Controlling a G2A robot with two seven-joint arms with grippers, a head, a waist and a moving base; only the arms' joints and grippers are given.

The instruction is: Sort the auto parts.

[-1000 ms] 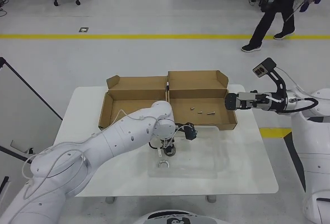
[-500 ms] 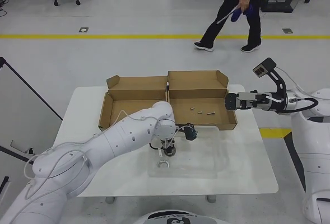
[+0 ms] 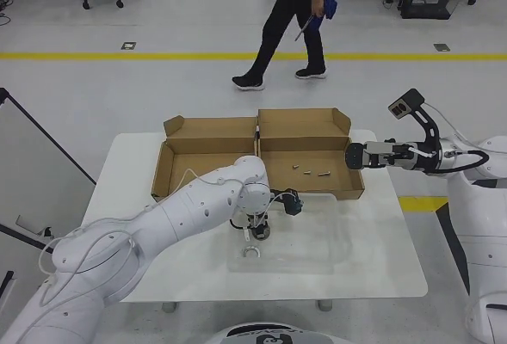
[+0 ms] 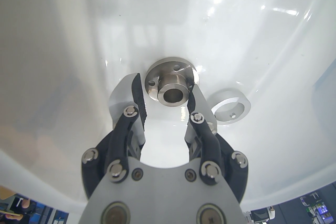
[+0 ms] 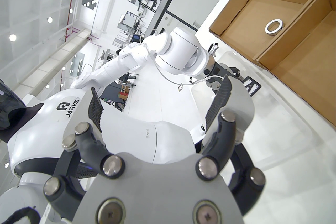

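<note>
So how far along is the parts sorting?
Partly done: a ring lies in one cardboard box, small metal pieces in the second box. In hand: the left gripper straddles, open, a flanged hub in the clear tray. Left: that hub and a collar beside it.

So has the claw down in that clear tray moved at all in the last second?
No. In the top view the left claw sits at the same spot above the flanged hub in the clear tray, and the loose ring beside it has not shifted either.
</note>
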